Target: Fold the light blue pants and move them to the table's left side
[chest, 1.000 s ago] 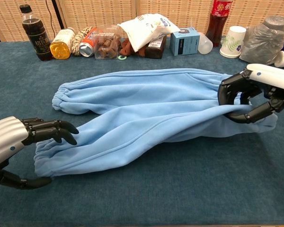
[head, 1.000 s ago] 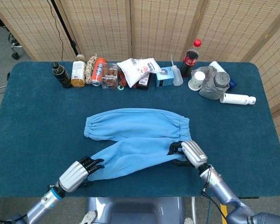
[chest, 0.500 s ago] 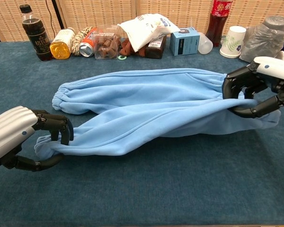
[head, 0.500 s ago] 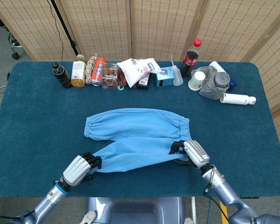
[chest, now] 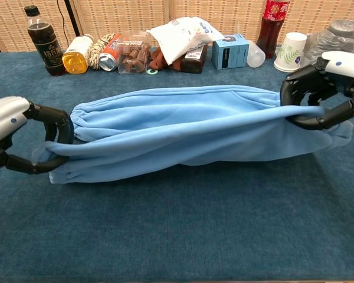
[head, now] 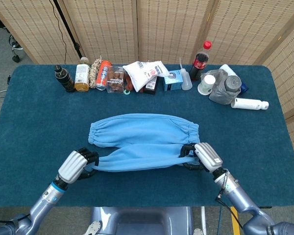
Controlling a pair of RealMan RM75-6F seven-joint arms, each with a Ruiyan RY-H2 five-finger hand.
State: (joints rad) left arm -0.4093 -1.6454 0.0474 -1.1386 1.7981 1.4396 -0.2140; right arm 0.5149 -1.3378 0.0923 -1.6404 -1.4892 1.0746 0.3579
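Observation:
The light blue pants [head: 142, 142] [chest: 183, 127] lie across the middle of the dark blue table [head: 34, 122], one leg flat at the back. The near leg is lifted and stretched taut between my two hands. My left hand [head: 77, 164] [chest: 23, 138] grips the cuff end of that leg at the left. My right hand [head: 201, 156] [chest: 324, 88] grips the waist end at the right. Both hands have their fingers curled round the cloth.
Along the table's back edge stand a dark bottle [head: 63, 78], a juice bottle [head: 82, 74], a can [head: 103, 75], snack packs [head: 144, 73], a blue box [head: 173, 80], a cola bottle [head: 200, 59], a paper cup [head: 206, 84] and a white tube [head: 249, 104].
My left hand has closed on the cuff and lifted it away from the table's front edge. The near leg is now pulled straight and raised beside the far leg.

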